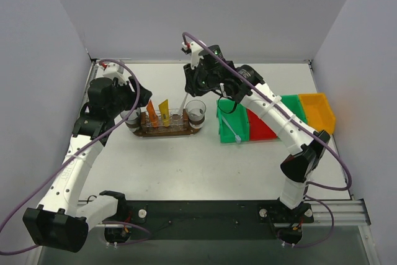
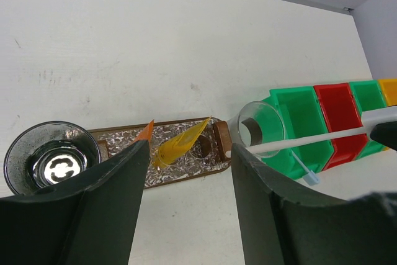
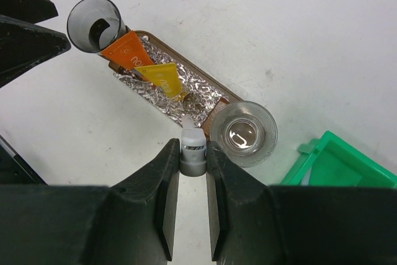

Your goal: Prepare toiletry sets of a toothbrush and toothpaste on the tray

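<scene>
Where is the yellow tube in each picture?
Top view: yellow tube left of centre.
Left wrist: yellow tube just below the middle.
Right wrist: yellow tube upper left of centre.
Shared landmark: the brown tray beneath it.

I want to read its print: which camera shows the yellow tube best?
Right wrist: the yellow tube is close, flat-on and unblocked. Left wrist sees it edge-on; the top view shows it small.

Counted on the table (image 1: 186,166): one tray (image 2: 222,139), two toothpaste tubes (image 3: 127,54) (image 3: 164,77), two toothbrushes (image 2: 322,136) (image 2: 304,171), two round cups (image 3: 96,24) (image 3: 244,133), two green bins (image 2: 304,113) (image 2: 369,94), one red bin (image 2: 341,107), one yellow bin (image 2: 389,88).
</scene>
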You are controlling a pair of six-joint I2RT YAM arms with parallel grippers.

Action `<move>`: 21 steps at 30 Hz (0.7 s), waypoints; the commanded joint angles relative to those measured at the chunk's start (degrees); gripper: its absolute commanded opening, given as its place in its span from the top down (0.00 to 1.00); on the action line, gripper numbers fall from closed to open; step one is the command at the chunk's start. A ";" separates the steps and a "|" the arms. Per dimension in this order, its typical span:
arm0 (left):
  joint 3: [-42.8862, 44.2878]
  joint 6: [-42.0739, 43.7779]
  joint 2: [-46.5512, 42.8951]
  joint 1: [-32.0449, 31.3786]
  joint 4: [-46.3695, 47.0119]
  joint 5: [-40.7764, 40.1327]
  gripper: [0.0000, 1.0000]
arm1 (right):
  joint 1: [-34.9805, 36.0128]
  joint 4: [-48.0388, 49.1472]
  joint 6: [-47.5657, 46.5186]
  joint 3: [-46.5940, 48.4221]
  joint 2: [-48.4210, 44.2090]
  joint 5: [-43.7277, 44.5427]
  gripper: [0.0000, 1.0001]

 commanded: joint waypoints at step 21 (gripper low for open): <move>2.69 3.73 0.78 0.35 -0.75 -3.74 0.35 | 2.13 1.36 -6.58 7.82 9.65 1.53 1.00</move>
